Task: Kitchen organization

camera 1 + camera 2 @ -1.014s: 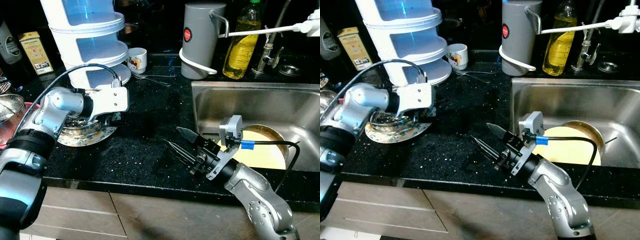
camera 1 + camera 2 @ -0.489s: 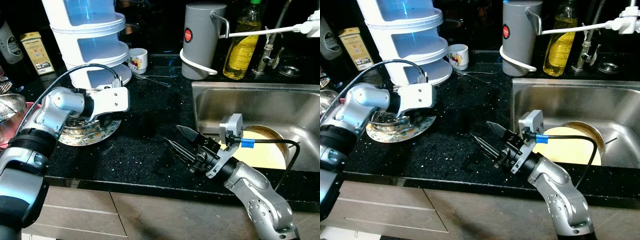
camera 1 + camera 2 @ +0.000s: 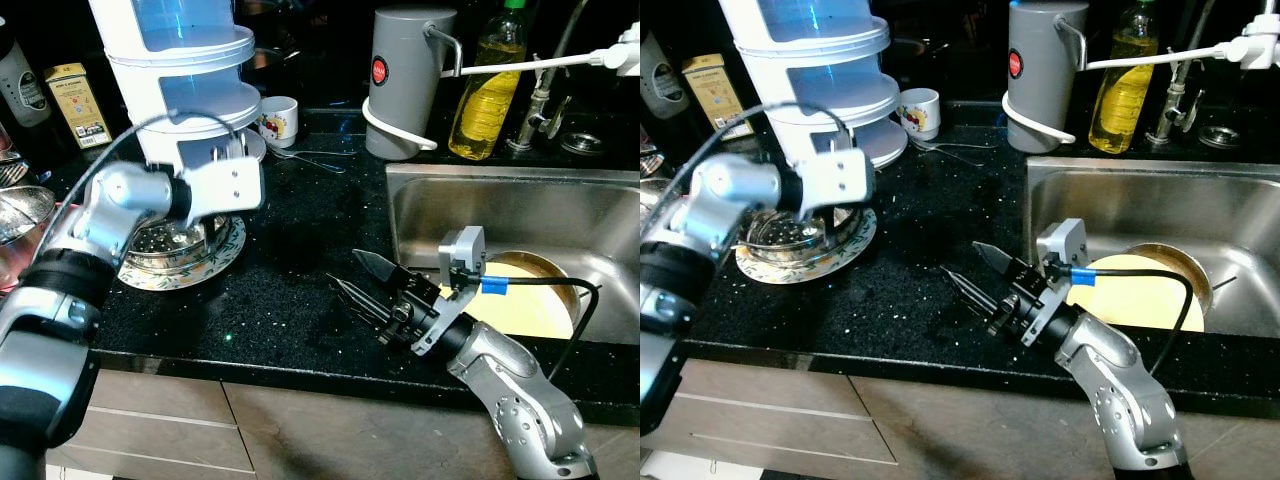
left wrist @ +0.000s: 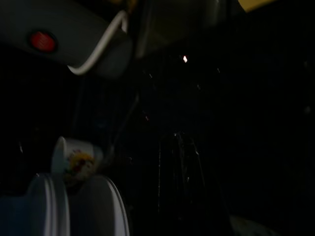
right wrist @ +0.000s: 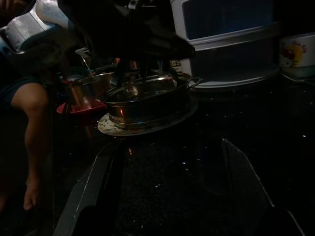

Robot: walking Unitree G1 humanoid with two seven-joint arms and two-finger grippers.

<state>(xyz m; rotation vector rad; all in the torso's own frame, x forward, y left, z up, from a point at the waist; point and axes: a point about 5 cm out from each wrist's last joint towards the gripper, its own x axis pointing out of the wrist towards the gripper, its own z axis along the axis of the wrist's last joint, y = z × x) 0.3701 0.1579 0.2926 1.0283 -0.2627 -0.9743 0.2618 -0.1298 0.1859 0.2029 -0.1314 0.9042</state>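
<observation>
A steel strainer bowl (image 3: 176,243) sits on a patterned plate (image 3: 190,272) at the left of the black counter (image 3: 290,250). My left gripper hangs just above the bowl's far rim, its white wrist block (image 3: 222,185) hiding the fingers. In the right wrist view the same bowl (image 5: 145,101) and plate (image 5: 147,127) stand under the dark left gripper. My right gripper (image 3: 345,270) hovers low over the counter's front middle, open and pointing at the plate, with nothing between its fingers (image 5: 96,184).
A tall white stacked container (image 3: 185,80) stands right behind the plate, with a small cup (image 3: 277,118) beside it. A grey jug (image 3: 405,80) and an oil bottle (image 3: 485,85) stand at the back. The sink (image 3: 520,200) holds a yellow dish (image 3: 530,305). A person's leg (image 5: 34,128) is at the left.
My left arm has risen and moved slightly right, lifting its gripper out of the strainer bowl, which now shows more. The right arm has stayed put.
</observation>
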